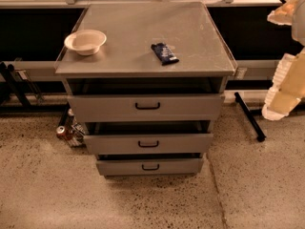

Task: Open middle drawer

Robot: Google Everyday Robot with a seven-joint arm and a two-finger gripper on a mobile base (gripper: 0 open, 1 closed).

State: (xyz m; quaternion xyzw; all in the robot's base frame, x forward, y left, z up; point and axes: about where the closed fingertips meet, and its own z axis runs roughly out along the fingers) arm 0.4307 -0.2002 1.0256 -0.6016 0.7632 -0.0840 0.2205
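Note:
A grey metal cabinet [143, 32] stands in the middle of the camera view with three drawer fronts stacked one under another. The middle drawer [148, 142] is the mid-sized front, with a small black bar handle [148, 144] at its centre. A dark gap shows above its top edge. The tallest front [145, 107] is above it and the shortest front [149, 166] below it. My gripper [282, 90] is pale and ribbed and hangs at the far right edge of the view. It is well to the right of the cabinet, well above the level of its top, and touches nothing.
A white bowl [86, 41] and a dark blue snack packet [164, 53] lie on the cabinet top. Cans [65, 129] sit on the floor at the cabinet's left. A black bar [249, 116] lies on the floor at the right. A rail runs behind.

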